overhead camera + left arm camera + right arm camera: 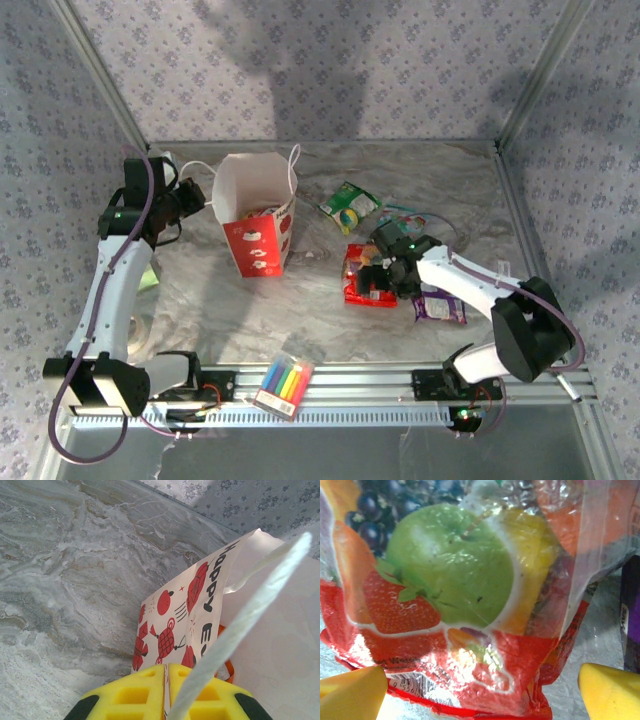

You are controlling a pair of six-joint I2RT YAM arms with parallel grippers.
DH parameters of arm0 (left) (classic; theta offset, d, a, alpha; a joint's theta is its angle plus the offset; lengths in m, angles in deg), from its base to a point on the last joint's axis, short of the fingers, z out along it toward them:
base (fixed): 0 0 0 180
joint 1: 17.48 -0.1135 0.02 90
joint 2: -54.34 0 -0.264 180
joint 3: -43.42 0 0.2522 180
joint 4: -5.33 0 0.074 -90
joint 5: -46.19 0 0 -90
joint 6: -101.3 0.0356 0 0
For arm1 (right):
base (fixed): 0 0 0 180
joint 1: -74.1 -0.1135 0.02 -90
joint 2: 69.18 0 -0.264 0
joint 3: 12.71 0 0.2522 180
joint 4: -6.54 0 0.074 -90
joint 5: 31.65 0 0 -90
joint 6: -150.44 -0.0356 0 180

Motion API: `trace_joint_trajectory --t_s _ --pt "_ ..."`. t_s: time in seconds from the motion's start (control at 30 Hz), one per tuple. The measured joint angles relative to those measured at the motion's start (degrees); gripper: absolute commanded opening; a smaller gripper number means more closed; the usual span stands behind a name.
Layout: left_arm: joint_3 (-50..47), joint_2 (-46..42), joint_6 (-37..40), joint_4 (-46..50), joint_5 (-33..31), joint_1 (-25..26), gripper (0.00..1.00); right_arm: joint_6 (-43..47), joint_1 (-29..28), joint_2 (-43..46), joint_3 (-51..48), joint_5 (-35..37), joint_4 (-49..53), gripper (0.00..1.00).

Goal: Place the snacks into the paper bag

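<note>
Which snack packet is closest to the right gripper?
The red foil packet with fruit pictures: it lies beneath the right gripper's open fingers; the green packet and purple packet lie aside.

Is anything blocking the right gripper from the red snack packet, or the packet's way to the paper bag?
Nothing visible. The right gripper has its jaws open right over the red packet, and bare table lies between it and the open-topped paper bag.
</note>
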Motion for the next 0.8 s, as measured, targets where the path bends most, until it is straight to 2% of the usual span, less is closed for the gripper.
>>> trace_joint_trajectory --t_s 0.67,0.8 --pt "0.0 0.31 0.0 0.0 -0.02 0.83 0.11 -0.07 1.57 -3.08 -4.46 -5.35 -8.09 1.0" --pt "0.0 1.01 0.0 0.09 0.0 1.27 0.11 -0.39 1.77 -3.08 -4.74 -5.57 -8.79 0.95"
